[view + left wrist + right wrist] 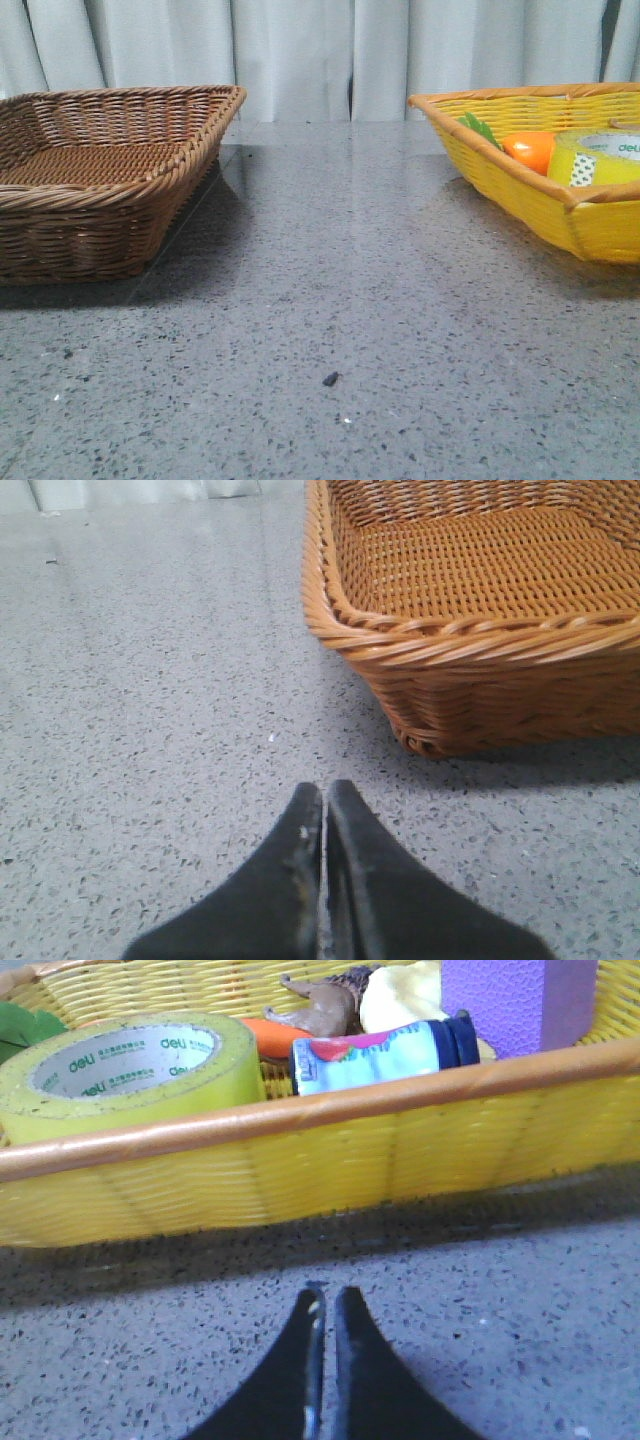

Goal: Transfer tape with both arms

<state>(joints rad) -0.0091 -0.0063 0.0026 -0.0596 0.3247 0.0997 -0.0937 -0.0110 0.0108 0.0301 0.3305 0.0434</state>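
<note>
The tape (135,1065) is a wide yellow roll with a white core printed "deli". It lies flat in the yellow basket (330,1165) and also shows in the front view (598,157) at the far right. My right gripper (326,1295) is shut and empty, low over the stone table, just outside the basket's near wall. My left gripper (325,790) is shut and empty over the table, beside the brown wicker basket (480,640). Neither gripper shows in the front view.
The yellow basket (520,190) also holds an orange carrot (530,150) with green leaves, a small blue-capped bottle (385,1052), a purple block (520,1000) and a pale yellow item. The brown basket (100,200) stands at the left. A small dark speck (330,379) lies on the table.
</note>
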